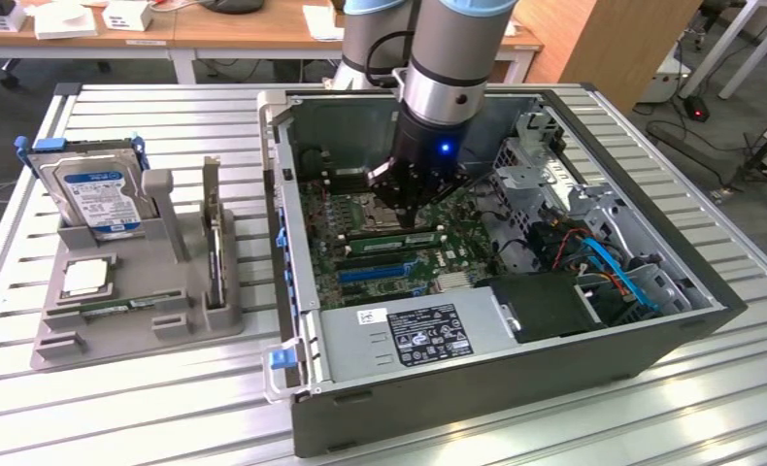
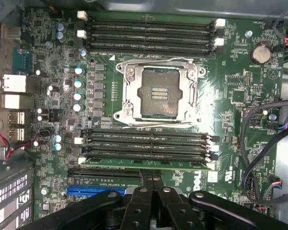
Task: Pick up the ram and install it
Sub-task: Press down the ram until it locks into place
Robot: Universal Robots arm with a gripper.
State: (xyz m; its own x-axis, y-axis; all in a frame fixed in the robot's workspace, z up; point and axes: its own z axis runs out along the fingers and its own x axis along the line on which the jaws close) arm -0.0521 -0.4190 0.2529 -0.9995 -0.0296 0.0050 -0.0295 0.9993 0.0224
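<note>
Inside the open computer case [image 1: 309, 320], the clenched tool [image 2: 152, 179] presses on the ram [image 2: 146, 164] lying in its motherboard slot, which likely needs even, straight downward pressure to seat.

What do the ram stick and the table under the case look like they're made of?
The ram: looks like green fibreglass circuit board, matte, seen edge-on in the slot nearest the claw.
The table: probably aluminium, going by its pale silvery, dull-sheen ribbed slats.
</note>
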